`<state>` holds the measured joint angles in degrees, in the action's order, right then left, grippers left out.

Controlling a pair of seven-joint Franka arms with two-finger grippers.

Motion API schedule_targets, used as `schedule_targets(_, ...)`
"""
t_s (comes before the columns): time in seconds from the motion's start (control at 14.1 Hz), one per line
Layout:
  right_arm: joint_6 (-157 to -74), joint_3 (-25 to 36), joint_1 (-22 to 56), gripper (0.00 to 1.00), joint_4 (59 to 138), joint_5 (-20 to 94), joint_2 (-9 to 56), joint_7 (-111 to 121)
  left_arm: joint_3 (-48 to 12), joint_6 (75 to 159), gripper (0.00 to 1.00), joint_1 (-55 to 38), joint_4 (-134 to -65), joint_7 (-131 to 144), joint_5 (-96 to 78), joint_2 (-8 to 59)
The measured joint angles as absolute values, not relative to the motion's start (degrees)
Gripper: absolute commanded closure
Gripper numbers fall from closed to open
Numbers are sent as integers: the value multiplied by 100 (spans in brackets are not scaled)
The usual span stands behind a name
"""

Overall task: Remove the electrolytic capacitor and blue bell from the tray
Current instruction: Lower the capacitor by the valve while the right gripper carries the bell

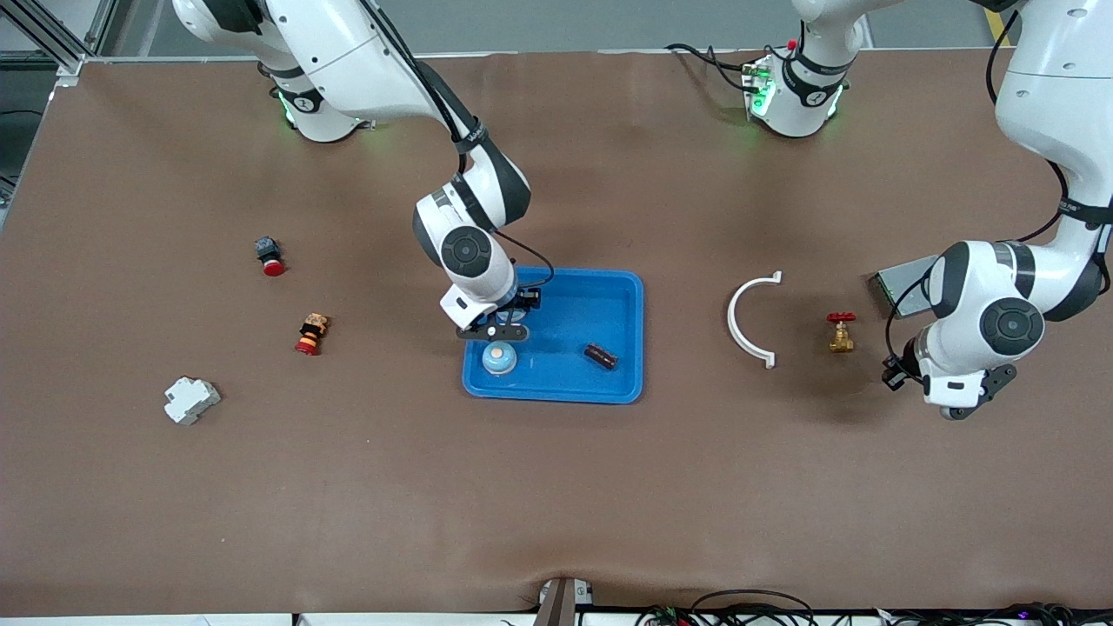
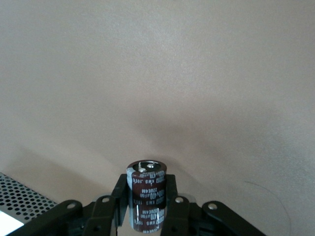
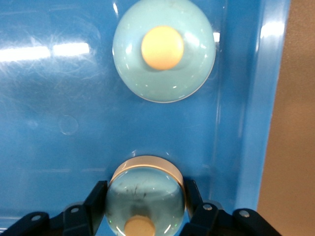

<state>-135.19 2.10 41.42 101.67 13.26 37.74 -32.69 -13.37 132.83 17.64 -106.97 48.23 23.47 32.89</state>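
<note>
A blue tray [image 1: 626, 287] lies mid-table. In it sit a pale blue bell [image 1: 500, 358] with a tan button, also in the right wrist view as the free bell [image 3: 164, 49], and a dark brown capacitor [image 1: 600, 356] on its side. My right gripper [image 1: 496, 332] is low in the tray beside that bell, shut on a second bell [image 3: 145, 196], with a finger [image 3: 98, 196] pressed to each side. My left gripper [image 1: 956, 407] hangs over bare table toward the left arm's end, shut on another brown capacitor [image 2: 146, 196] that stands upright between its fingers [image 2: 120, 189].
A white curved clip [image 1: 752, 317] and a brass valve with a red handle [image 1: 841, 333] lie between the tray and the left gripper. A perforated metal box [image 1: 904, 278] sits by the left arm. Two red buttons [image 1: 269, 256] [image 1: 311, 335] and a white breaker [image 1: 191, 400] lie toward the right arm's end.
</note>
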Motion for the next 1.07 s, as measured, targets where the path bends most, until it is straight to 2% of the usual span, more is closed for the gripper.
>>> schedule_targets(0.07,-13496,221,4141,98,10150,1326,3768,-3269,-1342,13286,9,1762,-10675,4823,2347,3308)
schedule_targets(0.14,-13449,237,4140,98,10116,1326,3737,-3269,-1345,13287,0,1762,-10658,4824,2347,3317)
schedule_targets(0.28,-13049,283,4125,98,10026,1326,3501,-3269,-1346,13287,0,1760,-10643,4825,2347,3317)
schedule_targets(0.5,-12090,348,3883,98,9916,1323,2810,-3239,-1352,13287,0,1758,-10616,4825,2347,3317)
schedule_targets(0.78,-11076,369,3121,98,9895,1241,1888,-2417,-1425,13256,0,1728,-10488,4831,2347,3307)
schedule_targets(1.07,-10503,379,2421,98,9943,509,1389,-1328,-1631,13080,0,1730,-10405,4878,2137,3240)
